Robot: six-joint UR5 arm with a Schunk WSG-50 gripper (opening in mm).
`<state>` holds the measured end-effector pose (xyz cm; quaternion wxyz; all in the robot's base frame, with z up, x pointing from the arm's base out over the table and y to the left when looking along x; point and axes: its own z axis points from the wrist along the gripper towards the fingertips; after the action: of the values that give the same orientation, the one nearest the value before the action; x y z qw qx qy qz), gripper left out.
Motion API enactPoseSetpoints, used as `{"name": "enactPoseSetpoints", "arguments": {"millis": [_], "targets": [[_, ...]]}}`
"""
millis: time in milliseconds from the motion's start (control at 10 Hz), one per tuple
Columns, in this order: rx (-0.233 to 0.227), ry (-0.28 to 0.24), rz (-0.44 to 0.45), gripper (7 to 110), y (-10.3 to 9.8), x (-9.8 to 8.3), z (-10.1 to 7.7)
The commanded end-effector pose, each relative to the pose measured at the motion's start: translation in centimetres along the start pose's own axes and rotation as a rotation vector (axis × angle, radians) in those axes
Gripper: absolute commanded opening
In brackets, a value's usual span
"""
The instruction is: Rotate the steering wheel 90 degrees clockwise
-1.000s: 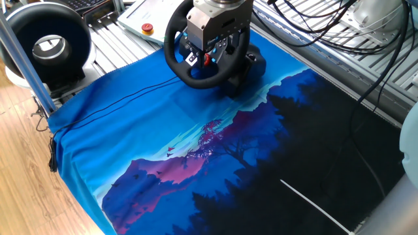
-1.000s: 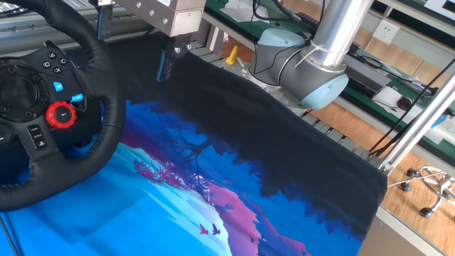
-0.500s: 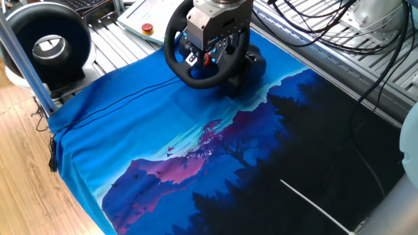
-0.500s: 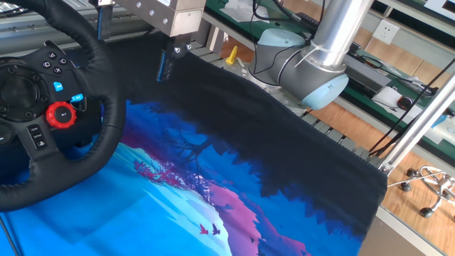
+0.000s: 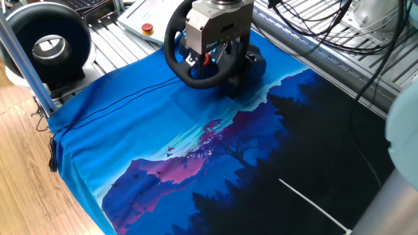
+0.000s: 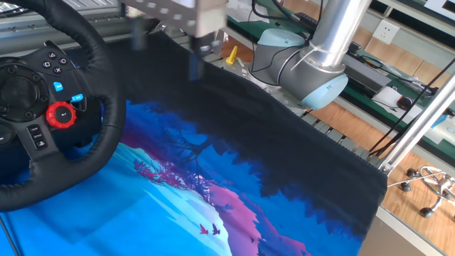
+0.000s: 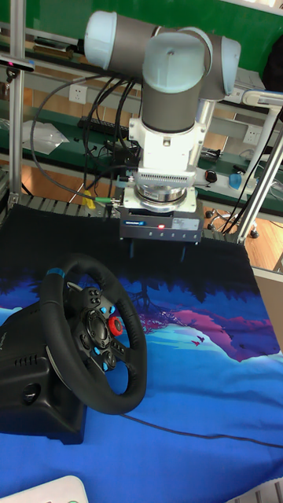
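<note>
The black steering wheel stands tilted on its base at the left of the cloth. Its red knob and small coloured buttons sit on the hub, and a blue stripe marks the rim's upper left. My gripper hangs above the cloth behind and to the right of the wheel, apart from the rim. It is open, with nothing between its two thin fingers. In one fixed view the gripper stands in front of the wheel and covers most of the hub.
A blue and black mountain-print cloth covers the table. A large black ring-shaped device with a grey-white centre stands at the far left beside a metal post. A pendant with a red button lies behind the wheel. Cables hang at right.
My gripper has shifted sideways, away from the wheel's rim, and looks blurred from the motion. It stays open. The wheel has not turned.
</note>
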<state>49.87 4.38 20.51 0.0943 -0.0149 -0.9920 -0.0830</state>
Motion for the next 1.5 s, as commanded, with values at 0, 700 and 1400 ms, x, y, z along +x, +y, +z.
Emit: {"name": "enactPoseSetpoints", "arguments": {"millis": [0, 700, 1400], "targets": [[-0.092, 0.087, 0.027, 7, 2.5, 2.2, -0.3], [-0.098, 0.082, 0.024, 7, 2.8, 2.1, -0.2], [0.237, -0.255, -0.177, 7, 2.5, -2.5, 1.0]]}}
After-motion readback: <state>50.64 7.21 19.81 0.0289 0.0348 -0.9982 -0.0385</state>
